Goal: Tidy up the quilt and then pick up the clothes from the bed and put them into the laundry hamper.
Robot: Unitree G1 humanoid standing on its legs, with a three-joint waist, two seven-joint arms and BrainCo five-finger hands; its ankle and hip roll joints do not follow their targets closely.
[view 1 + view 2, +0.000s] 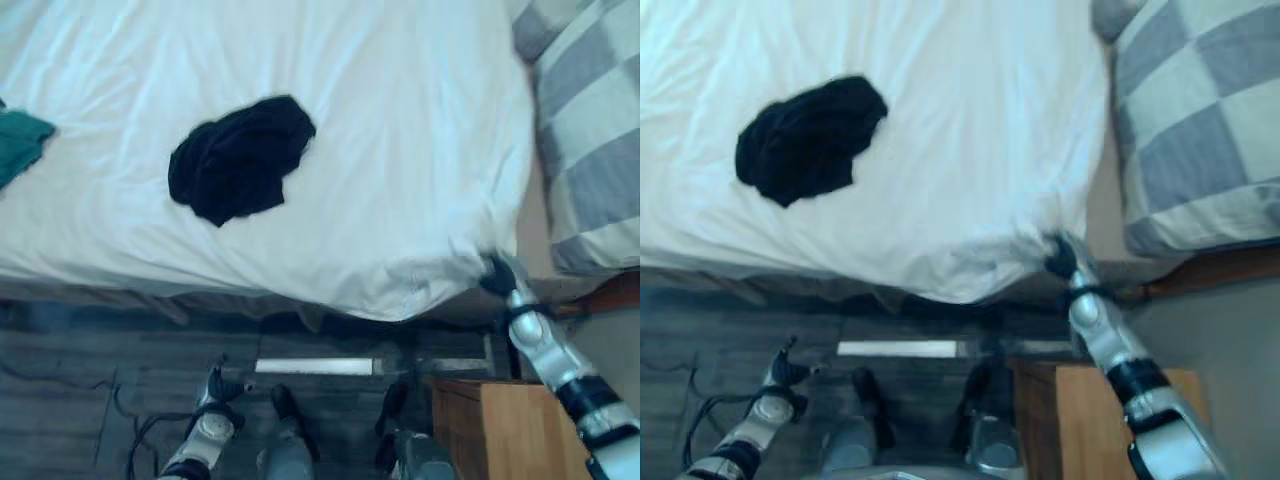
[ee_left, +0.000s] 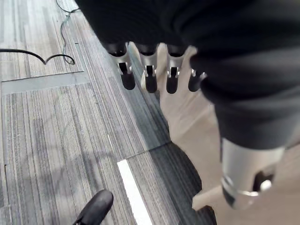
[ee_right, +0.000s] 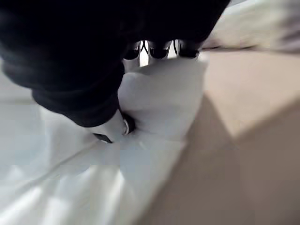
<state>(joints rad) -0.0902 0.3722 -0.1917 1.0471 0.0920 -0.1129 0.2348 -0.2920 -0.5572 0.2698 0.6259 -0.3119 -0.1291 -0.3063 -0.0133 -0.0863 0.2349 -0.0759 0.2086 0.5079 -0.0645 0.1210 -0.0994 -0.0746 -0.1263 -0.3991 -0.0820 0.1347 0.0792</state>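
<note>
A white quilt (image 1: 380,150) covers the bed. On it lies a crumpled black garment (image 1: 240,158), left of the middle. A teal garment (image 1: 20,145) shows at the far left edge. My right hand (image 1: 497,272) is at the quilt's near right corner. In the right wrist view its thumb (image 3: 111,130) and curled fingers pinch the white quilt fabric (image 3: 159,98). My left hand (image 1: 215,392) hangs low over the floor in front of the bed. In its wrist view, its fingers (image 2: 150,79) are straight and hold nothing.
A grey and white checked pillow (image 1: 590,130) lies at the bed's right end. A wooden bedside cabinet (image 1: 490,425) stands just below my right arm. Grey striped carpet (image 2: 51,140) with a metal floor strip (image 1: 315,367) runs along the bed's front.
</note>
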